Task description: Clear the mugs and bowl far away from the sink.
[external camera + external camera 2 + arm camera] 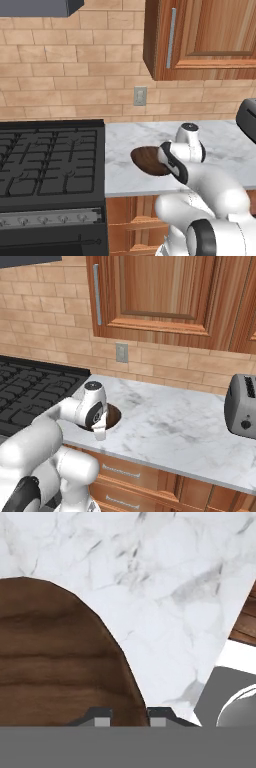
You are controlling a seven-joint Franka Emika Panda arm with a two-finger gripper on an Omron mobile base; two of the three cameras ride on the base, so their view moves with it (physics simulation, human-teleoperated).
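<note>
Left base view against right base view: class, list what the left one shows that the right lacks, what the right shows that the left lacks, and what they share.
Left base view alone: the stove's control knobs and oven front.

Right base view alone: part of the toaster, with its slots and front knob, and drawers below the counter.

Both: the brown wooden bowl on the marble counter near the stove, partly behind the white arm, the wall outlet and the wood cabinet.

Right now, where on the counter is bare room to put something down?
Free: the marble between the bowl and the toaster, back to the wall. Crowded: the counter's stove-side front edge, where the gripper is at the bowl's rim.
</note>
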